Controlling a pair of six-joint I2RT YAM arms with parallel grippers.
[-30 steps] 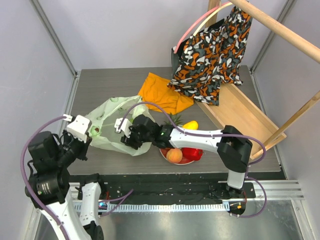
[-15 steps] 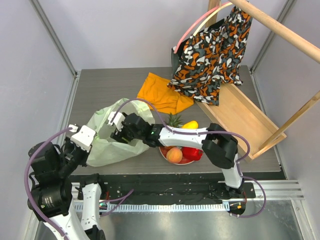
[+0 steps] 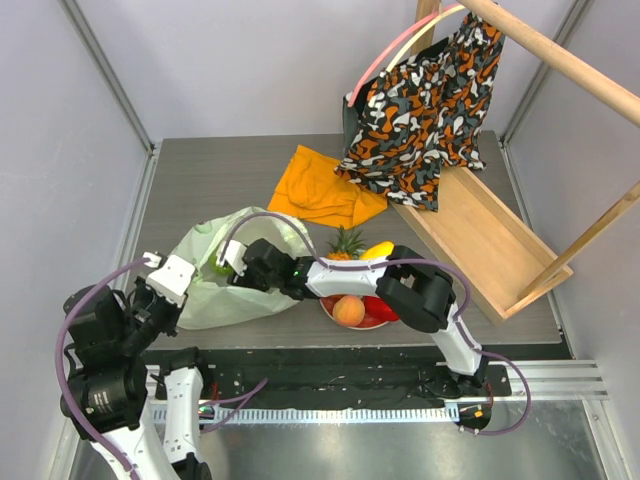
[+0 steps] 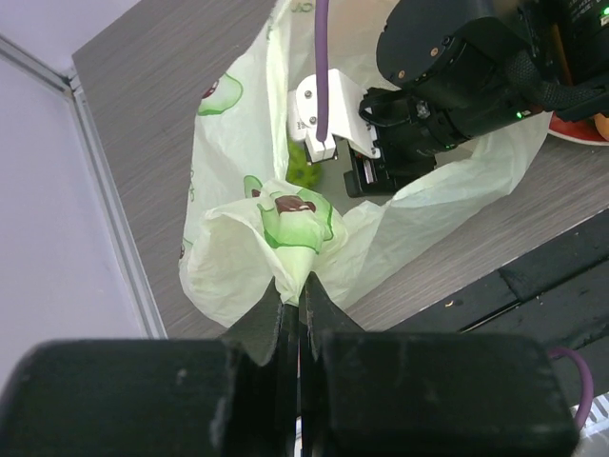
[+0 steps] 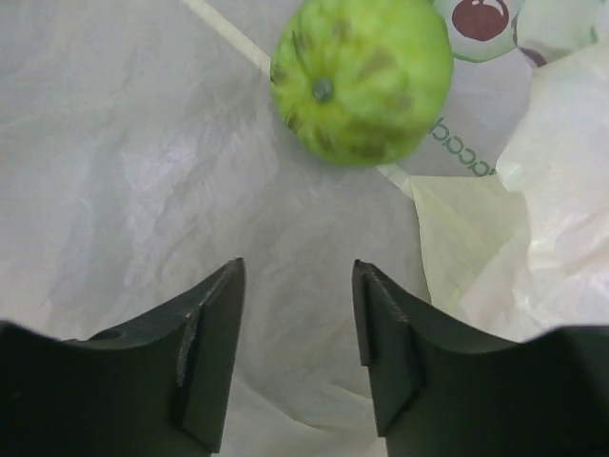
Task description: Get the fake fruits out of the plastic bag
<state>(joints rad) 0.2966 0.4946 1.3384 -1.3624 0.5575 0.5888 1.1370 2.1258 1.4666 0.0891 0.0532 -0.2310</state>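
Observation:
The pale-green plastic bag [image 3: 215, 275] lies at the table's near left. My left gripper [image 4: 300, 286] is shut on a bunched fold of the bag [image 4: 285, 233] and holds it up. My right gripper [image 3: 232, 265] reaches into the bag's mouth. In the right wrist view it [image 5: 297, 276] is open and empty, and a green round fruit [image 5: 362, 78] lies on the bag's inside just beyond its fingertips. That fruit shows as a green patch in the left wrist view [image 4: 303, 169]. A pineapple [image 3: 347, 242], a yellow mango [image 3: 380, 249], a peach [image 3: 348, 311] and a red pepper [image 3: 384, 306] sit on the plate.
A red floral plate [image 3: 332, 312] holds the fruits right of the bag. An orange cloth [image 3: 325, 190] lies behind it. A patterned orange-black fabric bag [image 3: 425, 105] hangs from a wooden rack [image 3: 485, 230] at the right.
My right gripper has moved down, deeper into the bag's mouth. My left gripper has stayed nearly in place with the bag's fold in it.

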